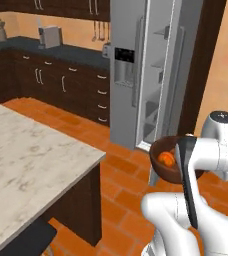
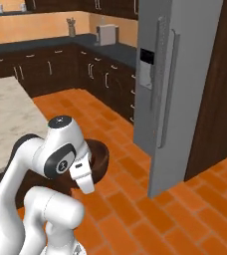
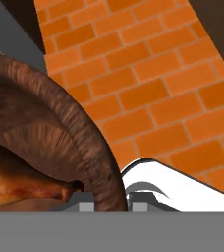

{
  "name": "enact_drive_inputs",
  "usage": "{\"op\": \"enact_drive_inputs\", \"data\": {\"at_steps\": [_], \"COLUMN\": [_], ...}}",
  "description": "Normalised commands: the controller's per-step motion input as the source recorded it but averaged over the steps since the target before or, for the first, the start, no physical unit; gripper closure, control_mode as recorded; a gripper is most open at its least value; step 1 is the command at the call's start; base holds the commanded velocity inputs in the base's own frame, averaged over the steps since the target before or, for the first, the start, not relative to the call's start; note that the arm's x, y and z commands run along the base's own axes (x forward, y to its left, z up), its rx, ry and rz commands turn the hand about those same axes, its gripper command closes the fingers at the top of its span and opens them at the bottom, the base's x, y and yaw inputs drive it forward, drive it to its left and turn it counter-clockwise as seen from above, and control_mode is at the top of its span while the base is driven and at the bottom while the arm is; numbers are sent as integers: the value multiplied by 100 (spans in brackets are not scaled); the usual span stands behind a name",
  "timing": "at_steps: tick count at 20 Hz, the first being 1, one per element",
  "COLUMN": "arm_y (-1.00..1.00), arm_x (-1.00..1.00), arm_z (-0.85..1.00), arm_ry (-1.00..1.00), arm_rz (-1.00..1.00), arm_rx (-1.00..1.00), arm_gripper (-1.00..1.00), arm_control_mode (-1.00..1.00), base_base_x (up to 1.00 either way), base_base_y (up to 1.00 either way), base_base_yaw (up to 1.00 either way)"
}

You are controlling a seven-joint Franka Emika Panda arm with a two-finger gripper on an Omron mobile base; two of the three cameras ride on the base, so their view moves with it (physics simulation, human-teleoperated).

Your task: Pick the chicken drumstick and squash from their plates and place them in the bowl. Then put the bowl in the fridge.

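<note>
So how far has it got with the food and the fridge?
Both foods look loaded: the squash and the chicken drumstick lie in the bowl. The gripper has its jaws shut on the bowl's rim and holds it above the floor. The fridge door stands open ahead. Left: setting the bowl inside.

The 2 base views look forward and down from behind the arm, sharing the fridge (image 1: 146,70) toward 12 o'clock; the hand view sits close over the bowl (image 3: 60,128) rim.
</note>
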Motion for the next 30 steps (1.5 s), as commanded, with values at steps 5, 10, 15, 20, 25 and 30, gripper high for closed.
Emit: {"op": "enact_drive_inputs", "data": {"at_steps": [5, 10, 15, 20, 25, 30], "arm_y": [0, 0, 0, 0, 0, 0], "arm_x": [0, 0, 0, 0, 0, 0], "arm_z": [0, 0, 0, 0, 0, 0], "arm_ry": [0, 0, 0, 0, 0, 0], "arm_rz": [0, 0, 0, 0, 0, 0], "arm_rx": [0, 0, 0, 0, 0, 0], "arm_gripper": [100, 100, 100, 100, 100, 100], "arm_control_mode": [100, 100, 100, 100, 100, 100], "base_base_x": [91, 78, 63, 44, 95, 94], "base_base_y": [-94, -88, -56, 12, 9, 0], "base_base_yaw": [43, 46, 46, 21, 1, 14]}}
